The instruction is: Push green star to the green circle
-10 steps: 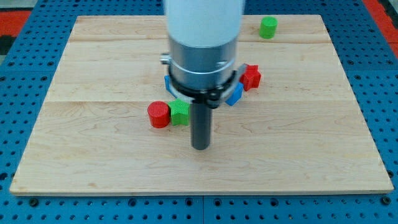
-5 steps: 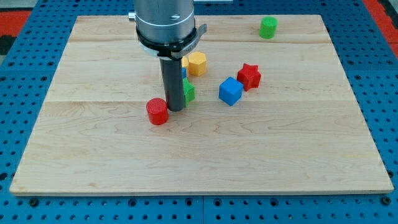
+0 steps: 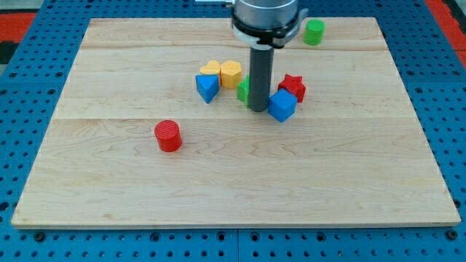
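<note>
The green star (image 3: 244,89) lies near the board's middle, mostly hidden behind my rod. My tip (image 3: 260,109) rests on the board just right of the star, touching it, with the blue cube (image 3: 282,105) against its right side. The green circle (image 3: 314,32) stands at the view's top right, well apart from the star.
A red star (image 3: 293,86) sits right behind the blue cube. A yellow hexagon (image 3: 231,73), a yellow heart (image 3: 210,70) and a blue triangular block (image 3: 207,87) cluster left of the green star. A red cylinder (image 3: 168,136) stands alone lower left on the wooden board (image 3: 109,73).
My tip has swept right and toward the view's top. The green star moved right with it, away from the red cylinder. The red cylinder slid lower left. The blue cube shifted slightly right.
</note>
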Controlling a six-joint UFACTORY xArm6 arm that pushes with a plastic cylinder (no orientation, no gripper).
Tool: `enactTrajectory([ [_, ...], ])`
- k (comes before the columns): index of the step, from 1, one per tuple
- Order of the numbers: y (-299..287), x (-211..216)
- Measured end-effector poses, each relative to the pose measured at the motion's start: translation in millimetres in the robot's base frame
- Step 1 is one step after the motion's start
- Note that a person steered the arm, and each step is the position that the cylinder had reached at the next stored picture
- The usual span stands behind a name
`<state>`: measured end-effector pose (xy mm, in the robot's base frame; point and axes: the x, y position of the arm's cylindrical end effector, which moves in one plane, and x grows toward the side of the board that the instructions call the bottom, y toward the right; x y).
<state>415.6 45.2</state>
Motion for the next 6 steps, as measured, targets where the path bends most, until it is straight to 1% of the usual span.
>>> enactTrajectory([
  [1,4.7,-6.3],
  [2,2.6,5.4],
  [4,-22.0,5.4],
  [5,-47.6,-0.8],
  [6,-29.0,-31.1],
])
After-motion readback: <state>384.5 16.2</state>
